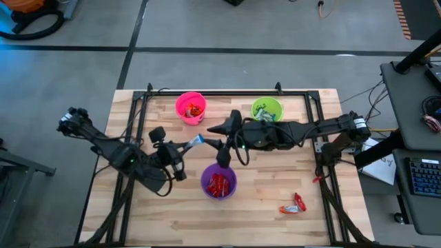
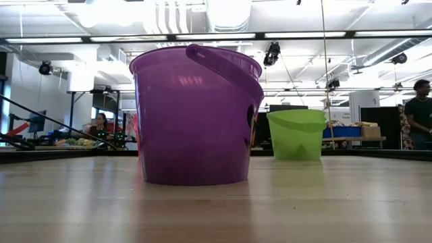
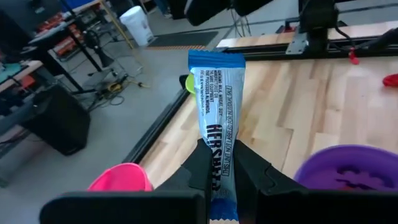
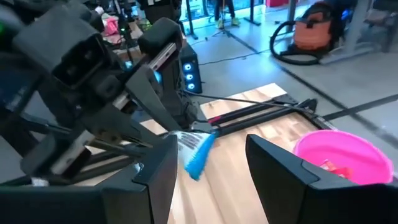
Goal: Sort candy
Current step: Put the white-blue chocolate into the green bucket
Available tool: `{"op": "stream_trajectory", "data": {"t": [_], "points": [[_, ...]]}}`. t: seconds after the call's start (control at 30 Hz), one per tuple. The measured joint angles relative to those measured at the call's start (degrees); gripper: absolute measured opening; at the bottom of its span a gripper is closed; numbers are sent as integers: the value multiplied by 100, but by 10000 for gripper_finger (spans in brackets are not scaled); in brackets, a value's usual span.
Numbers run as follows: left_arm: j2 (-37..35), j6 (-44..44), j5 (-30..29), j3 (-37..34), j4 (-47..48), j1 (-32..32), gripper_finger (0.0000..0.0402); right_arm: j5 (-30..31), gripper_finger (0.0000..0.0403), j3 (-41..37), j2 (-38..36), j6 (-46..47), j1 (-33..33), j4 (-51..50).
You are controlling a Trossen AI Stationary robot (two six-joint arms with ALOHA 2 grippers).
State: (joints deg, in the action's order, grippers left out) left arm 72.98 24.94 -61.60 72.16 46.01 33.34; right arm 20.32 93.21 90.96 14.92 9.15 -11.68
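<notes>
1. We took the purple cup [image 1: 219, 182] as our landmark; it stood on the wooden table [image 1: 275, 200] near the middle, with red candies [image 1: 219, 184] lying inside it. In the low view the same cup [image 2: 196, 118] filled the foreground.
2. The left arm [image 1: 117, 153] reached in from the side of the purple cup, and the right arm [image 1: 303, 131] stretched across the table behind that cup.
3. The green cup [image 1: 267, 109] stood behind the purple cup and off to the right arm's side; the pink cup [image 1: 191, 107] stood behind it toward the left arm's side and held some red candy.
4. The left gripper [image 1: 185, 147] hung above the table just behind and beside the purple cup, its fingers [image 3: 193, 171] clamped tight on the lower end of a blue-and-white candy bar [image 1: 196, 141].
5. The right gripper [image 1: 222, 157] hovered just behind the purple cup, close to the bar's free end, with its fingers [image 4: 277, 171] partly open and nothing between them.
6. The blue-and-white candy bar stuck out of the left gripper toward the right gripper; in the left wrist view its wrapper [image 3: 216, 106] stood upright above the fingers.
7. Two loose red-and-orange candies [image 1: 293, 204] lay on the table well apart from the purple cup, toward the right arm's front corner.
</notes>
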Motion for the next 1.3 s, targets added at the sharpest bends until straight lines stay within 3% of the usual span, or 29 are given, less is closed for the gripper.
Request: {"op": "stream_trajectory", "data": {"t": [0.2,0.47,0.67,0.8,1.1,1.3], "points": [[82,-187,-75,57,-178,-238,13,-373,183,0,50,267,-170,25],[84,-1063,-66,55,-810,-351,13,-404,177,-9,293,447,-208,153],[84,-1094,289,47,-808,-362,18,-432,108,-9,302,550,-229,236],[84,-1096,356,35,-803,-360,36,-671,34,-9,302,519,-258,221],[25,-711,604,35,-792,-441,97,-708,31,-6,257,491,-359,4],[-138,-64,1276,33,-492,-658,140,-674,31,244,144,483,-755,-1397]]}}
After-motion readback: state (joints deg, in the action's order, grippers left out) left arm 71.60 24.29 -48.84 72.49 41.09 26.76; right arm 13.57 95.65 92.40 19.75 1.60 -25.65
